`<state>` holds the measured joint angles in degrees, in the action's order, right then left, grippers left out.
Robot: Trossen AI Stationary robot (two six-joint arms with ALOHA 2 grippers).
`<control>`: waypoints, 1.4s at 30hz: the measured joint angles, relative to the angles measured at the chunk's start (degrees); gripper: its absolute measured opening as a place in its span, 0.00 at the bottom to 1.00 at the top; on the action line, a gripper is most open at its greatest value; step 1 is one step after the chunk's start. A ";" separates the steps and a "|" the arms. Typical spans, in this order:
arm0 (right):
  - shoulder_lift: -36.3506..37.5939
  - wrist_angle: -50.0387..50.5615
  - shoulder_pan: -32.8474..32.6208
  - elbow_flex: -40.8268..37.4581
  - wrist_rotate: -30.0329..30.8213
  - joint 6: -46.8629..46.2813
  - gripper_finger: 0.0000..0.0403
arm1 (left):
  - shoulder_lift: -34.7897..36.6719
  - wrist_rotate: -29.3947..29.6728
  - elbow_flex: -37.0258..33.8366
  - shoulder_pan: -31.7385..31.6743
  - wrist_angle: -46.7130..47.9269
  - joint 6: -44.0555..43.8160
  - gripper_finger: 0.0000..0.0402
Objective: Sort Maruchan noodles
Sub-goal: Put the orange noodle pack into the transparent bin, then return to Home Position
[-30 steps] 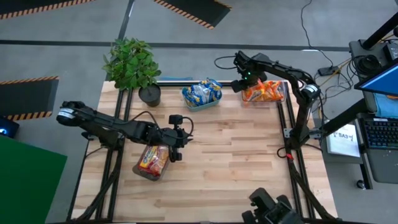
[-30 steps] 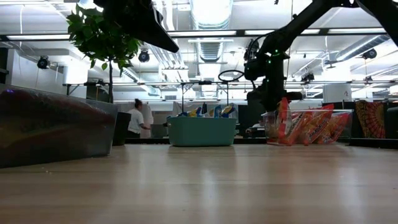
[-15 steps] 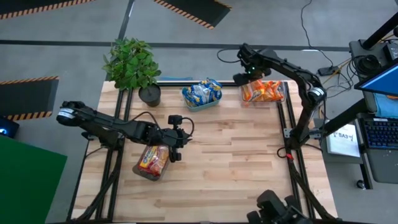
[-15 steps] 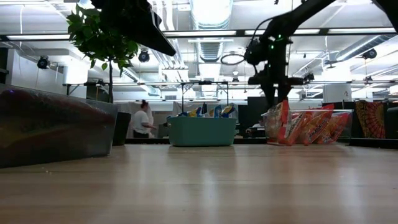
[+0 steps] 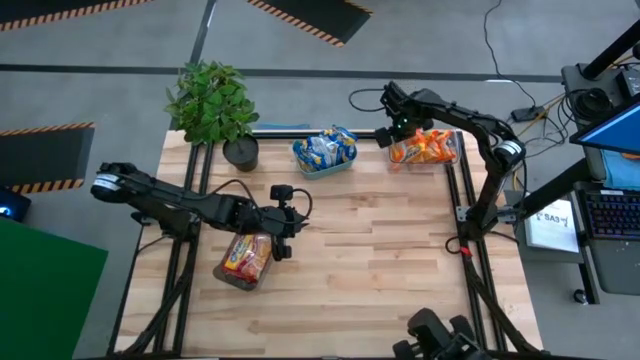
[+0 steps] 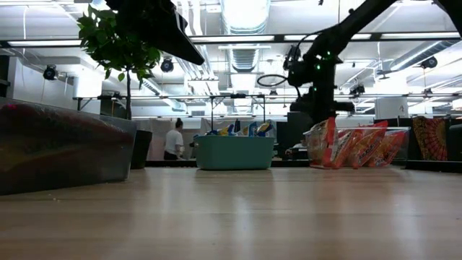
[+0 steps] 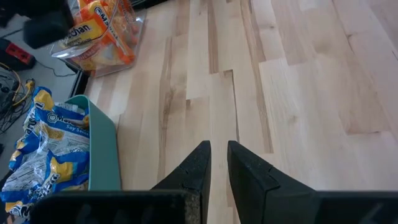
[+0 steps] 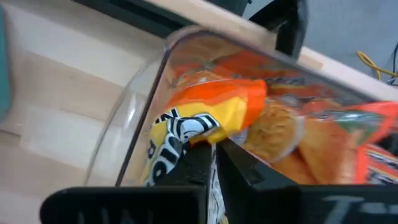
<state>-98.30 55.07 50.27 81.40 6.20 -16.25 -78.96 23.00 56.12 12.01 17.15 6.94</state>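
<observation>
The Maruchan noodles looked almost fully sorted from where I sat. In the high view, the blue-and-white packets (image 5: 325,148) lay in the teal tray (image 5: 304,165) at the far edge of the surface (image 5: 380,250), the orange packets (image 5: 425,148) stood in the clear bin (image 5: 455,147) at the far right corner, and the red-pink packets (image 5: 246,257) sat in another clear bin (image 5: 233,281) near the left edge. I saw no loose packet on the bare wood in any view, so I judged that little or nothing was left to place, though I could not count the packets inside each container.

My right end effector (image 5: 384,136) hung at the left rim of the orange bin. In its wrist view the 2 fingers (image 8: 193,165) were closed together with only a hairline gap, right against an orange-yellow packet (image 8: 205,121) just inside the bin wall. I could not tell whether they pinched the packet's edge or merely touched it.

My left end effector (image 5: 283,250) hovered just beside the red-pink bin. Its fingers (image 7: 199,168) stood nearly shut with a narrow gap, holding nothing, over bare wood.
</observation>
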 joint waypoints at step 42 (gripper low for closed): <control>72.69 -66.74 -47.50 -67.19 -0.23 22.32 0.03 | 51.98 0.00 -39.42 1.68 -25.38 0.56 0.09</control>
<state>-25.61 -11.67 2.77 14.21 5.97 6.07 -26.98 23.00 16.69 13.69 -8.24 7.50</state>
